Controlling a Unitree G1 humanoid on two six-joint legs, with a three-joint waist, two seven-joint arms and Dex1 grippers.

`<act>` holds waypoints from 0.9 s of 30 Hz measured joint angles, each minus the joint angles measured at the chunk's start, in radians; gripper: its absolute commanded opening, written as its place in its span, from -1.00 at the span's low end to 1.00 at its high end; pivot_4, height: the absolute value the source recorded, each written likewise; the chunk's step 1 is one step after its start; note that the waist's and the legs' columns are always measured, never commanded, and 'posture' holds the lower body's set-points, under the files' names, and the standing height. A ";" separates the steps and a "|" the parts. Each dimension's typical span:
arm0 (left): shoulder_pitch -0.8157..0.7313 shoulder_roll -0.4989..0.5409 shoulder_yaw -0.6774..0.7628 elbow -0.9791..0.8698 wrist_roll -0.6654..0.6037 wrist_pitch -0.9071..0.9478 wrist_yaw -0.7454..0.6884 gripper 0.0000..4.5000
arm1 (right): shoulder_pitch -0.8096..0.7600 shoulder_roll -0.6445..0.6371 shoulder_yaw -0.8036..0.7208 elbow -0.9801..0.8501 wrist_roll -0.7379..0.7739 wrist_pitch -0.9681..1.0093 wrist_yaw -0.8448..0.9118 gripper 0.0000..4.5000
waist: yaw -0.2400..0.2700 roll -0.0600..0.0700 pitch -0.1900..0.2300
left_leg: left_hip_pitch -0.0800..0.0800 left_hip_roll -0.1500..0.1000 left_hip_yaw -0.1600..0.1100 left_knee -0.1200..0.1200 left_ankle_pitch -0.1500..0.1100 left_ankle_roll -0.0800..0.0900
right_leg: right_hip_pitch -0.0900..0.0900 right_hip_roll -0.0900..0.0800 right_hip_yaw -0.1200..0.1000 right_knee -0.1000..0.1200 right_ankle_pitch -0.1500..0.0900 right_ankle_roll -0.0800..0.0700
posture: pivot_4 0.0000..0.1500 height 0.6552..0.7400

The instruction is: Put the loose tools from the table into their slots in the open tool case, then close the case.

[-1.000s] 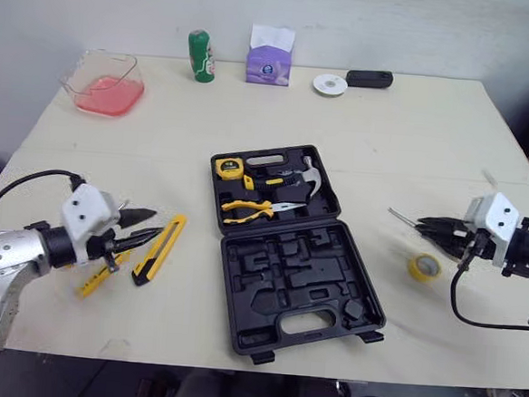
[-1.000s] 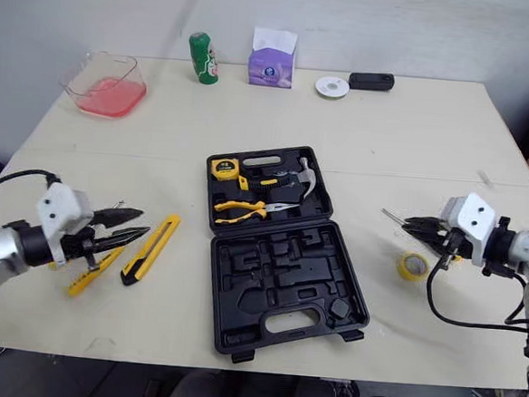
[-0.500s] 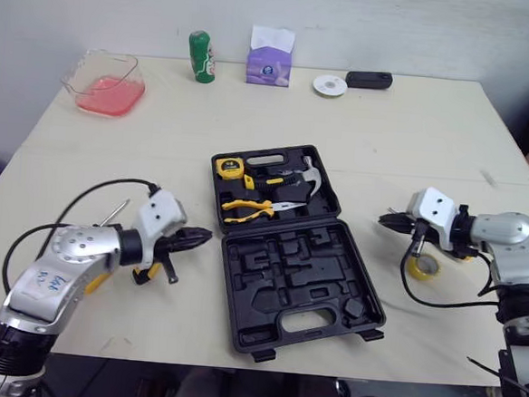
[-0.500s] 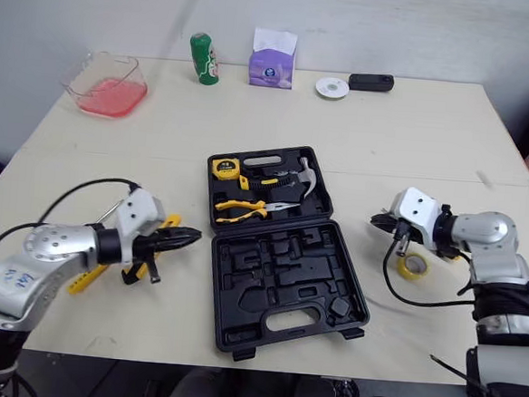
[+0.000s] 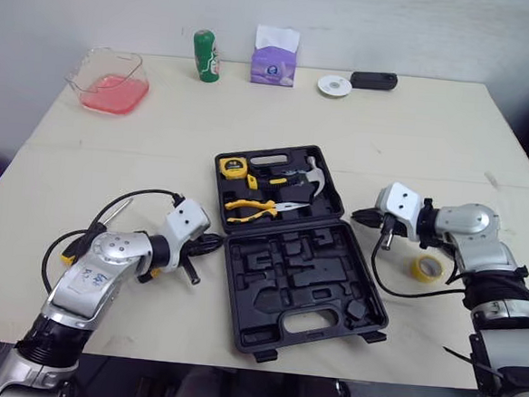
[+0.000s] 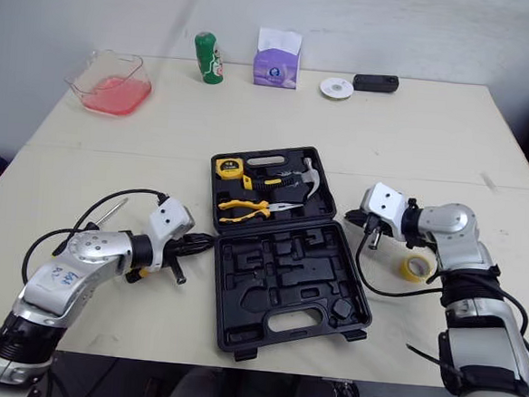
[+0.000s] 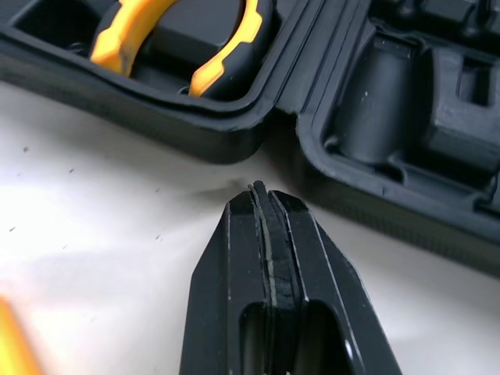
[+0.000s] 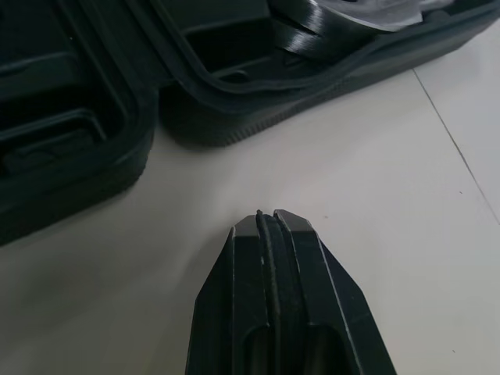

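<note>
Open tool case is lying mid-table, its far half holding tape measure, pliers and hammer. Left gripper, jaws pressed together, is pointing at the case's left edge. Right gripper, likewise pressed together, is pointing at its right edge. Yellow tape roll is sitting toward the table's right edge.

The black plastic tool case lies open and flat at the middle of the bench, its near half a tray of empty moulded slots with the carry handle at the front edge. Its far half holds a yellow tape measure, yellow-handled pliers lying crosswise and a hammer with a bright steel head. A yellow roll of tape lies flat on the bench, near the right of the case but apart from it, and the thin metal shaft of a loose tool lies well to the left, its handle hidden.
</note>
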 measured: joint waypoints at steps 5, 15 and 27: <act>-0.006 -0.009 0.002 0.010 0.002 0.000 0.001 -1.00 | -0.012 0.021 0.009 0.000 -0.003 0.005 -0.011 -1.00 | -0.001 0.000 0.000 | 0.000 0.000 0.000 0.001 0.000 0.000 | 0.000 0.000 0.000 0.000 0.000 0.000 | 1.00 1.00; -0.068 -0.055 -0.024 0.092 0.045 -0.045 0.001 -1.00 | 0.034 0.033 0.018 -0.112 0.009 0.072 0.001 -1.00 | 0.003 0.000 0.000 | 0.000 0.000 -0.001 0.001 0.000 0.000 | 0.001 0.000 0.000 0.000 0.000 0.000 | 1.00 1.00; -0.154 -0.080 -0.074 0.172 0.099 -0.076 -0.080 -1.00 | 0.252 -0.038 -0.042 -0.483 0.050 0.314 0.003 -1.00 | 0.039 0.000 0.000 | 0.000 0.000 -0.001 0.001 0.000 0.000 | 0.001 0.000 -0.001 -0.002 0.000 0.000 | 1.00 1.00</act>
